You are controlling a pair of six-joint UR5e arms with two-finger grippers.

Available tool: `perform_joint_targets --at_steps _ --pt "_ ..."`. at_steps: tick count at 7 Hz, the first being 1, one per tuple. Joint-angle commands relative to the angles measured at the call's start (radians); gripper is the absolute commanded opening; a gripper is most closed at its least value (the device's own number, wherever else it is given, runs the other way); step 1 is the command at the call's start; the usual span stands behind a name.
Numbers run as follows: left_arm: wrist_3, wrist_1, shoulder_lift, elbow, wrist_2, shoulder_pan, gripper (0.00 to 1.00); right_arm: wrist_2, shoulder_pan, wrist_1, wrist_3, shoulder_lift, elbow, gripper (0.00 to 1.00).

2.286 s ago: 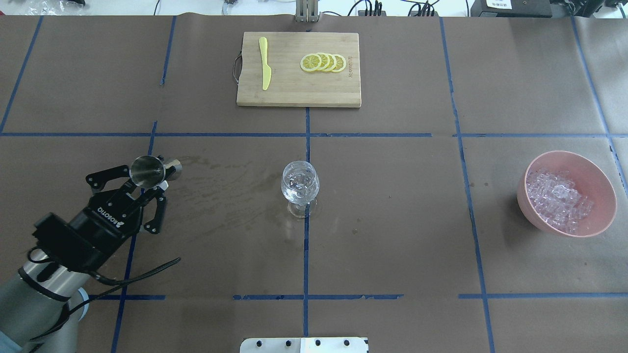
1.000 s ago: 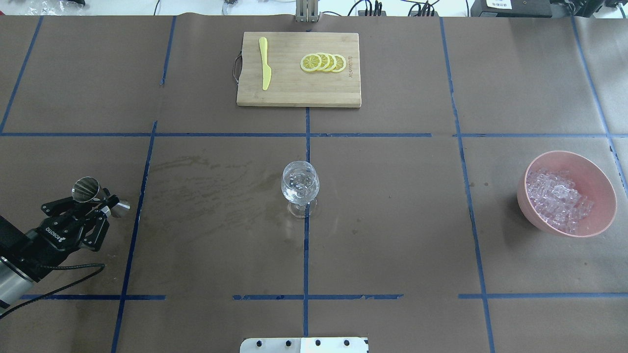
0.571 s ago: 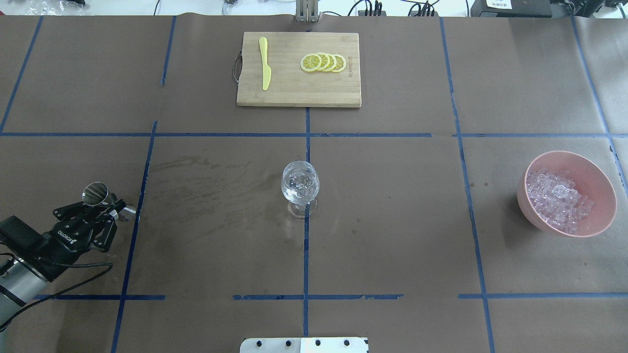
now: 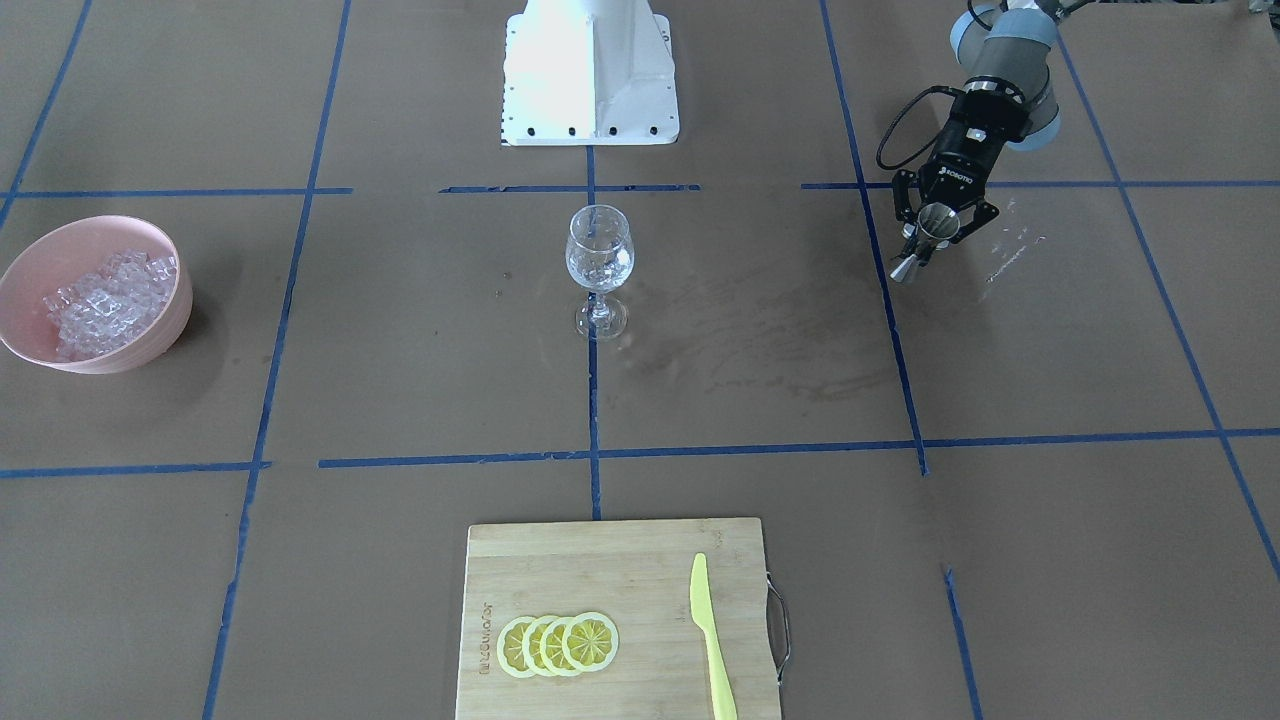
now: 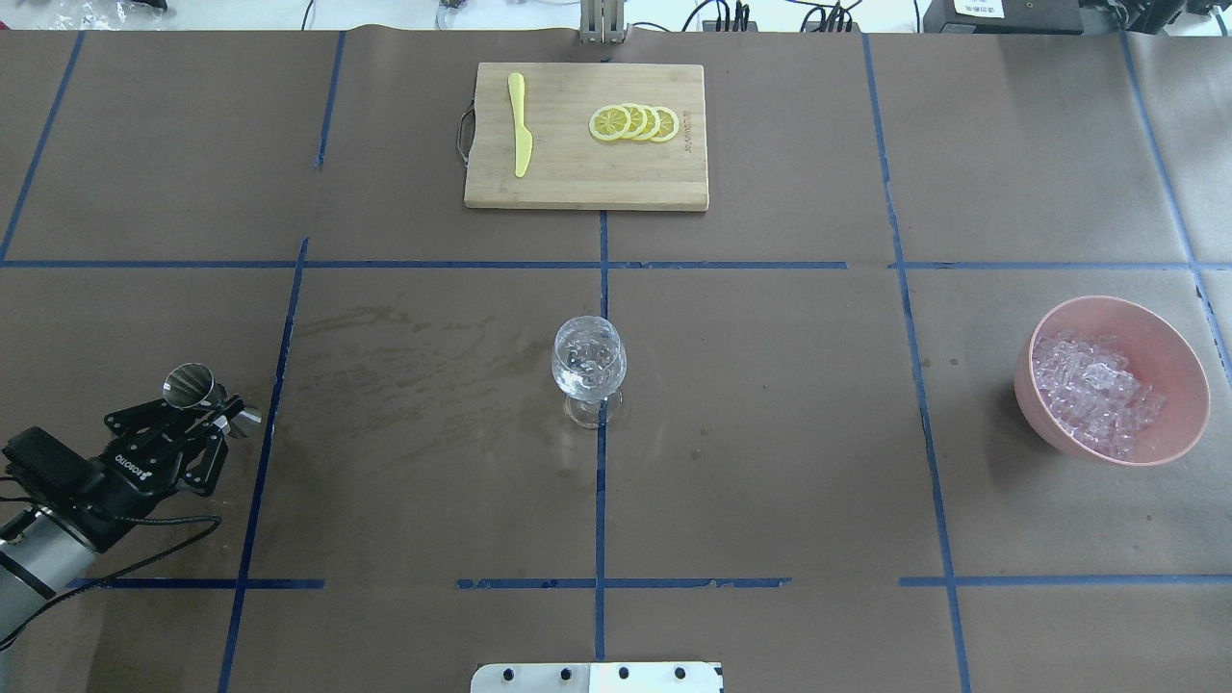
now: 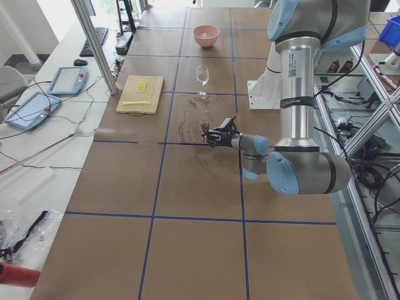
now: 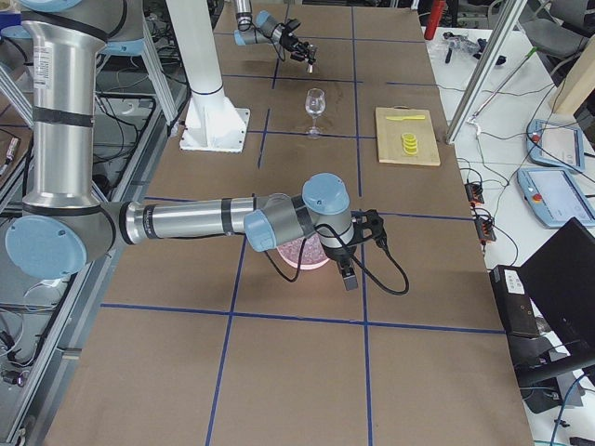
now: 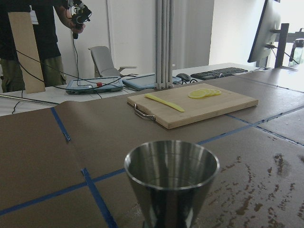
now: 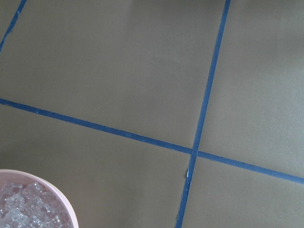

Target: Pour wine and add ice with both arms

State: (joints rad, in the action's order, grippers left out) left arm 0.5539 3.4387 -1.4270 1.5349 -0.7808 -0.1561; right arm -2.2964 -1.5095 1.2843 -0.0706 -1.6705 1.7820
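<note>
Ice, glassy cubes in pink bowl, left end effector clamps jigger, right end effector empty

Overhead and front-facing cameras look steeply down from opposite long edges of the brown paper-covered bench; both share the clear stemmed glass at centre. Side cameras sight along it from either end; wrist cameras sit close.

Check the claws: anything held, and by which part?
Left claw grips the steel jigger at its narrow waist, between the two cones. Right claw shows only in a side view; it is open and holds nothing.
</note>
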Motion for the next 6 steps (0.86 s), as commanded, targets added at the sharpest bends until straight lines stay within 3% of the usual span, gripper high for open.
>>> perform_joint_targets --at_steps 1,6 --pt "0.007 -0.006 -0.007 -0.018 0.000 0.001 0.00 0.000 0.000 0.000 0.000 0.000 0.000 1.00" --pt "0.067 -0.007 -0.021 -0.070 -0.002 0.003 0.00 0.000 0.000 0.000 0.002 -0.002 0.000 1.00"
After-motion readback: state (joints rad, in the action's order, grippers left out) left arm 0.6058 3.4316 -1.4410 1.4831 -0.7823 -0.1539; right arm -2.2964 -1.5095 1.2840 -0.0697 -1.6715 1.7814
